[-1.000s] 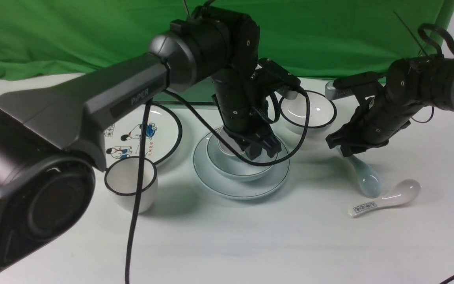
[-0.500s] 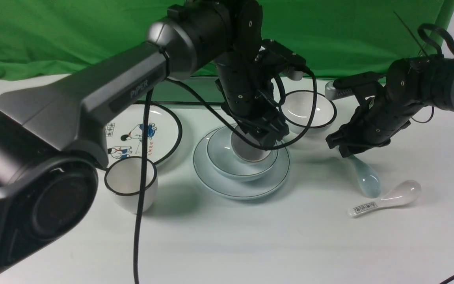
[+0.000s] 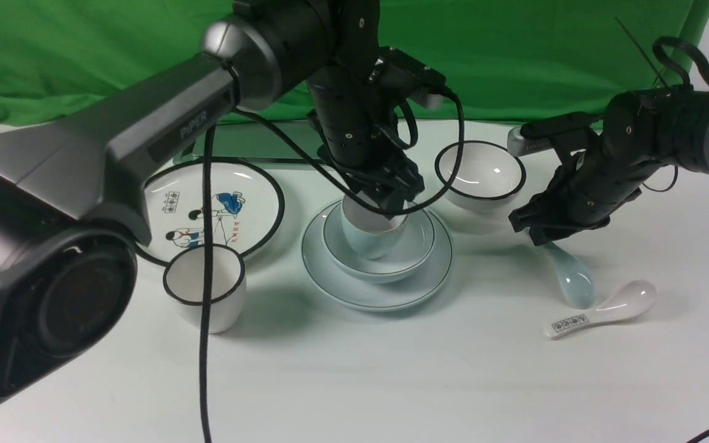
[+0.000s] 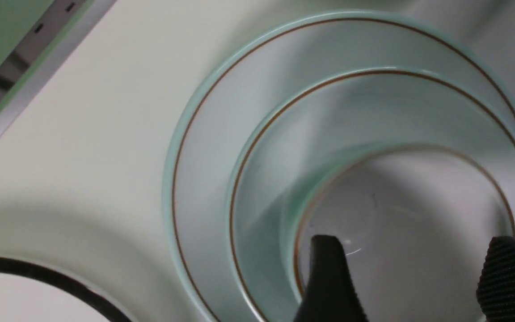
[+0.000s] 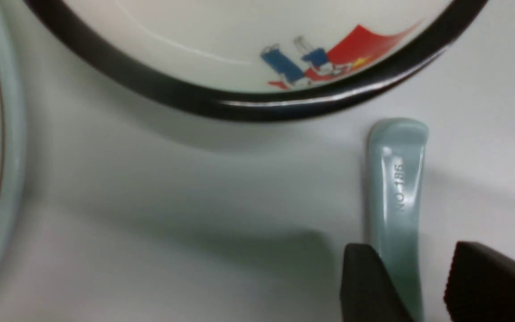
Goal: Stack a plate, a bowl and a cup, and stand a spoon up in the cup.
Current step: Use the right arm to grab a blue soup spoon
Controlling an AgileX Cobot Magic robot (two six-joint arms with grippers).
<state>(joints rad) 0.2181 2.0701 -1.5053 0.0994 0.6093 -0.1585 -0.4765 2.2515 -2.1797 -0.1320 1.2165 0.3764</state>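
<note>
Front view first: the stacking part is looking done. The plate [image 3: 379, 304] is sitting on the desk [image 3: 391, 381], the bowl [image 3: 416, 258] is resting on it, and the cup [image 3: 370, 237] is standing upright inside the bowl. The left gripper [image 3: 391, 194] is hanging right over the cup's rim, apparently not pinching it. So I'm reading this as the spoon step starting. The spoon [image 3: 573, 280] is lying flat on the desk off to the right of the plate, near it but not touching, and the right gripper [image 3: 536, 231] is sitting low over its handle end.

Left wrist view: the left gripper [image 4: 414, 243] is spread wide and holding nothing, with one finger dipping inside the cup [image 4: 396, 201] and the other out by its rim. Plate, bowl and cup are nesting as three pale blue-green rings, each with a thin brown line.

Right wrist view: the right gripper [image 5: 414, 250] is partly open, straddling the spoon [image 5: 398, 179] handle without clamping it, and there's a gap showing on one side. The spoon is glossy pale blue-green with small raised lettering on the handle.

Next, I'm guessing the right jaws need to be closing squarely on that slick handle, then lifting and tipping it bowl-end down into the cup. The left arm needs to be getting clear of the plate first.
</note>
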